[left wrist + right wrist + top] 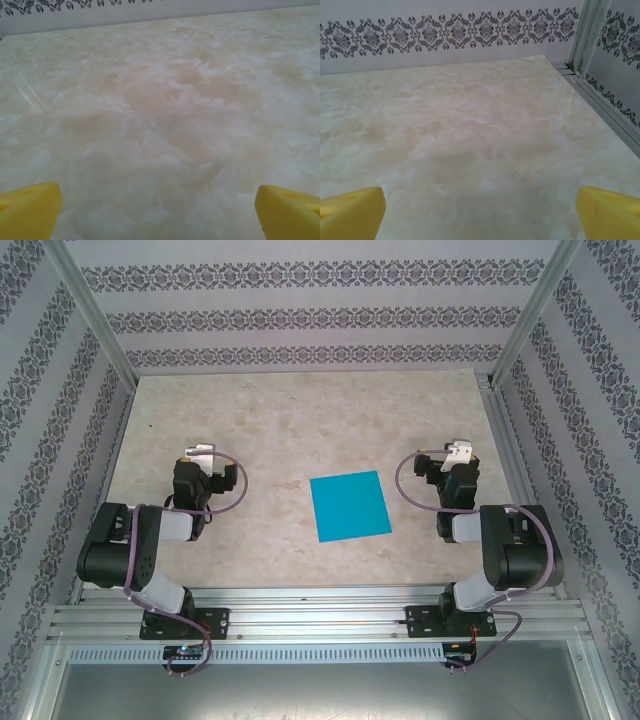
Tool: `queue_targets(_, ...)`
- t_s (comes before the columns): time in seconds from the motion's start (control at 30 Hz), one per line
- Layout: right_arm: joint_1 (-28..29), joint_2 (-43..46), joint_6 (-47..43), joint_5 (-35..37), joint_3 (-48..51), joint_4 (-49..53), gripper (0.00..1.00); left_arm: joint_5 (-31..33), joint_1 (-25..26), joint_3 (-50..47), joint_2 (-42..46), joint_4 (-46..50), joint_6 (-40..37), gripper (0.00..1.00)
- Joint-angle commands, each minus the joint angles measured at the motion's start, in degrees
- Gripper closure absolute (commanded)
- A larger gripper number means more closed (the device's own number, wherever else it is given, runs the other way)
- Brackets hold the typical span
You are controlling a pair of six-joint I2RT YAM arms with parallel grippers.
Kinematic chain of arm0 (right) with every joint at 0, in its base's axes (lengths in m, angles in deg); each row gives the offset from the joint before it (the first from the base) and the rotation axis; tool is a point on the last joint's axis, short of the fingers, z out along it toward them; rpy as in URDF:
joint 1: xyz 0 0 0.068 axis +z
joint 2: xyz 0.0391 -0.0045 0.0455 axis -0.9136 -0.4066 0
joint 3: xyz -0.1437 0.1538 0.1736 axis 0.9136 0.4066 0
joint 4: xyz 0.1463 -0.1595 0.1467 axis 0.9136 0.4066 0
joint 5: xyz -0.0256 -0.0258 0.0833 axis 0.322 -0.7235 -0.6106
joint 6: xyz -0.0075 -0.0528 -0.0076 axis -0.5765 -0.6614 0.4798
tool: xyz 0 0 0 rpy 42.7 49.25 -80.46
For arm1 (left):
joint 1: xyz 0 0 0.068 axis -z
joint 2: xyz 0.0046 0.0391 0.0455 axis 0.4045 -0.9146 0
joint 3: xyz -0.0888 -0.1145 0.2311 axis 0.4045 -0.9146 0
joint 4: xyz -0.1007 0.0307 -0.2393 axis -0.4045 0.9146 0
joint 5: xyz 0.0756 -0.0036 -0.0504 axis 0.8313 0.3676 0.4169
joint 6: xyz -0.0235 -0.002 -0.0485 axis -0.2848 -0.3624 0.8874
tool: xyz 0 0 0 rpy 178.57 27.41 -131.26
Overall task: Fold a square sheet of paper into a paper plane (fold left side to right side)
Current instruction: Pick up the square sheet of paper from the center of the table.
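The square sheet of paper point(348, 505), plain cyan-blue, lies flat and unfolded on the marbled table point(300, 410) midway between the two arms. My left gripper point(198, 452) rests well to the left of the sheet, folded back over its arm and pointing away. My right gripper point(458, 450) sits to the sheet's right in the same pose. In the left wrist view the yellow fingertips point(30, 209) stand wide apart over bare table, so that gripper point(160, 212) is open. The right gripper point(480, 212) is open too, its yellow fingertips point(351, 212) far apart with nothing between them.
Patterned walls enclose the table at the back and sides, with aluminium posts point(525, 315) at the back corners. A metal rail point(600, 102) runs along the table's right edge. The arm bases are bolted to a slotted rail point(320, 615) at the near edge.
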Motion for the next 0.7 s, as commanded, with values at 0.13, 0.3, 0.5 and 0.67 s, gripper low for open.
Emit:
queue_targets(0.13,0.0,-0.1,-0.1,0.6,0.5,-2.3,0.02,-1.0,-0.6,1.0,0.2,-1.6,-0.9,0.0)
queue_targets(0.3,0.1,-0.1,-0.1,0.6,0.5,-2.2,0.02,-1.0,-0.6,1.1,0.2,-1.6,-0.9,0.0)
queue_targets(0.5,0.0,-0.1,-0.2,0.6,0.5,-2.1,0.02,-1.1,-0.6,1.0,0.3,-1.6,-0.8,0.0)
queue_targets(0.67,0.1,-0.1,-0.1,0.6,0.5,-2.0,0.02,-1.2,-0.7,1.1,0.2,-1.5,-0.7,0.0)
